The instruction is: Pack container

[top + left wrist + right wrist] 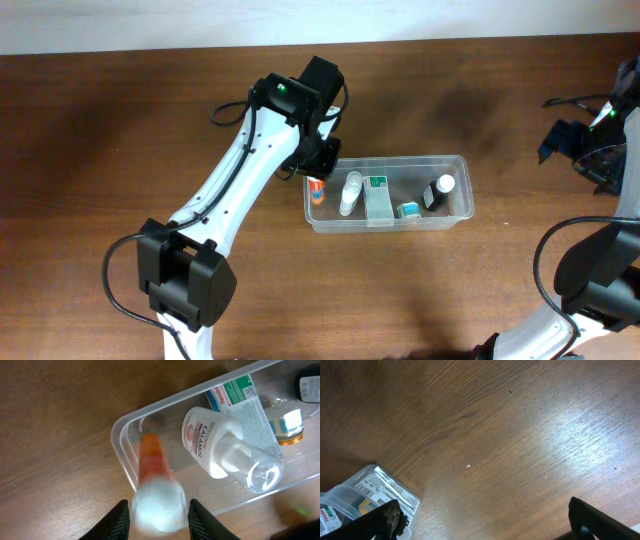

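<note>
Left wrist view: left end effector [159,518] grips orange white-capped tube [150,460], pointing down into clear rectangular plastic container's [118,445] left end.

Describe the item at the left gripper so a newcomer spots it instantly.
Find the clear container mid-table, then its end under the left gripper. The orange bottle with a white cap stands there in that gripper's grasp. Unlike the white bottle and green box beside it, its body is bright orange.
</note>
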Available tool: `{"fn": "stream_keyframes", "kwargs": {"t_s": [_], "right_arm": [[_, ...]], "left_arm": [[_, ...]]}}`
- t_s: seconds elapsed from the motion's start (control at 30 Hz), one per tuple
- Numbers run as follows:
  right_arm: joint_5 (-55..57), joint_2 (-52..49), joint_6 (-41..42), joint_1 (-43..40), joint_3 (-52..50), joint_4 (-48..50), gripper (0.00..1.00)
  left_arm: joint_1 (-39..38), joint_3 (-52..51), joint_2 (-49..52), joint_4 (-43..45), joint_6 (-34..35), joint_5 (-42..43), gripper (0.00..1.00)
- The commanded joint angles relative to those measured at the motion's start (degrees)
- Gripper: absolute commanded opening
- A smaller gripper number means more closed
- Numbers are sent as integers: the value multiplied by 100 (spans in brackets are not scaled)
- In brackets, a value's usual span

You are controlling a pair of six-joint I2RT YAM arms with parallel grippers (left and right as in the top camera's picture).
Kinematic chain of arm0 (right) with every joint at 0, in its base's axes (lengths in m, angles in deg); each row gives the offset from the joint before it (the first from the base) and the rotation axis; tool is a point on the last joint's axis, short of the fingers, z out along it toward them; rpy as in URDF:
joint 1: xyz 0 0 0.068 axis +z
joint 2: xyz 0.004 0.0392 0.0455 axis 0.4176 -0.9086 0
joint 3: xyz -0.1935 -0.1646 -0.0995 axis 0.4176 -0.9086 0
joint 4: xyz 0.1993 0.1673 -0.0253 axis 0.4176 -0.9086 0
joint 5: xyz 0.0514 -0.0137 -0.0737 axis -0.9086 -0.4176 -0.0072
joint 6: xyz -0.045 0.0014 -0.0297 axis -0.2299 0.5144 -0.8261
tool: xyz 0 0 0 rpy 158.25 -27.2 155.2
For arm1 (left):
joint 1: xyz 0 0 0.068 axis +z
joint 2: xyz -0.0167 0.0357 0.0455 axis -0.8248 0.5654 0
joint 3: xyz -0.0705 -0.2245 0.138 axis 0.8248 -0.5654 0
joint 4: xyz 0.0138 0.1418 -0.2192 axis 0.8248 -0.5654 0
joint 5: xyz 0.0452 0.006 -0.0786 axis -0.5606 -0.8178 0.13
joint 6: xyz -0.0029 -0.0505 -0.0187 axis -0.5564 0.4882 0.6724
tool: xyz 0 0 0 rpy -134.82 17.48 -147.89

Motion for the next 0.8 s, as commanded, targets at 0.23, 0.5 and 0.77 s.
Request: {"fn": "stream_keyframes", "kwargs": {"t_s": [0.23,0.5,0.77], "right_arm": [[7,9,7,-9,-2,4,99],[7,9,7,-11,-2,7,98],[7,9,7,-11,-2,4,98]], "left_arm": [[33,20,28,111,4,-55,52],[820,1681,-140,-1311,-33,-529,85],[1399,1967,-973,-1803,72,-514,99]]}}
